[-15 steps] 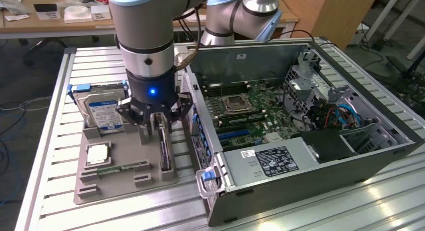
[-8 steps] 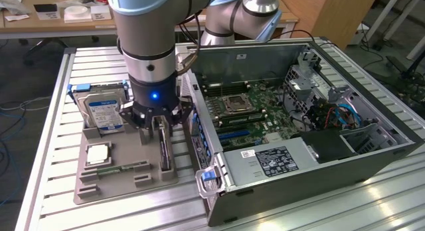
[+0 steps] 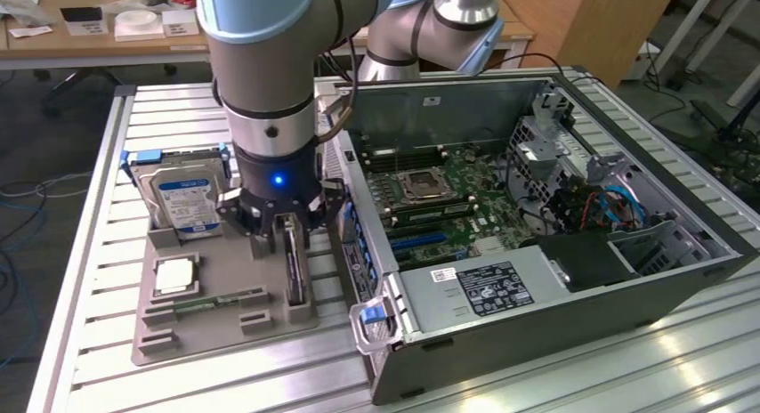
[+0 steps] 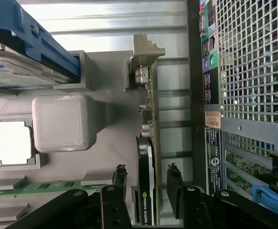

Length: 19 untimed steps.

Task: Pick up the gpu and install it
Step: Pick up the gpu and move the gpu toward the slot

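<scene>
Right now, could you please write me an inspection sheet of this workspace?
Surface: slatted metal table, carrying a grey tray and an open computer case.
Job's things: gpu stands on edge in the tray, beside the case.
Clutter: hard drive, processor and memory stick in the tray.
Grippers: gripper straddles the gpu, jaws open, gaps on both sides.
Cables: blue cables inside the case; floor cables.
Surroundings: desk, wooden cabinet.

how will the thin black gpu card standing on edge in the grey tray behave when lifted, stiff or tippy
The thin black gpu card looks like a rigid board with a metal bracket, so probably stiff. It stands on its narrow edge in the grey tray, so it may tip once freed. The open gripper straddles its smooth faces, which might slip.
</scene>
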Motion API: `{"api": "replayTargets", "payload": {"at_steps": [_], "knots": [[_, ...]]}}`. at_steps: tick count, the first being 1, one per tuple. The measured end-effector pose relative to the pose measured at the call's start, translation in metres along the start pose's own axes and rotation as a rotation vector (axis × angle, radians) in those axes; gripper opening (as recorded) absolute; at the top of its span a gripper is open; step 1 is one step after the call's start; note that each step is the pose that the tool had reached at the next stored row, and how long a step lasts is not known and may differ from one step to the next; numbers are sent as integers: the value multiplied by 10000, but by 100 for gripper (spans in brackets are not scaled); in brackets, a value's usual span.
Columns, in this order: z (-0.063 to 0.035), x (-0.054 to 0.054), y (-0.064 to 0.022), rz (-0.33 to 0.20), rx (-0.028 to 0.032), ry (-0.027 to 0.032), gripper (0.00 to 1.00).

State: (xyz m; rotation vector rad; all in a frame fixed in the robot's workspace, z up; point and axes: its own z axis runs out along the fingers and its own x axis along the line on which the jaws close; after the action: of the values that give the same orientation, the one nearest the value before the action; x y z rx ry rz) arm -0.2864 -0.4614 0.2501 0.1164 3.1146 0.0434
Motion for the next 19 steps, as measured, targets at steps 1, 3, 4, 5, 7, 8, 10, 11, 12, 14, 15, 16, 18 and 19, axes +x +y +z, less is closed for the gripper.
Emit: {"api": "replayTargets", "payload": {"at_steps": [1,3,4,5,7,8,10,11,12,14,15,16,18,19], "knots": [[16,0,0,0,0,0,47],[47,1,-1,1,0,0,47],[62,1,-2,0,1,0,47],[77,2,-2,0,0,0,47],[94,2,-3,0,1,0,47],[94,2,-3,0,1,1,47],[96,1,-9,0,0,0,47],[96,1,-16,-1,0,0,47],[101,1,-19,0,-2,-2,47],[118,2,-20,1,0,0,47],[131,2,-20,1,0,0,47],[145,2,-20,1,-1,-1,47],[149,2,-21,0,0,0,47],[149,2,-21,1,1,1,47]]}}
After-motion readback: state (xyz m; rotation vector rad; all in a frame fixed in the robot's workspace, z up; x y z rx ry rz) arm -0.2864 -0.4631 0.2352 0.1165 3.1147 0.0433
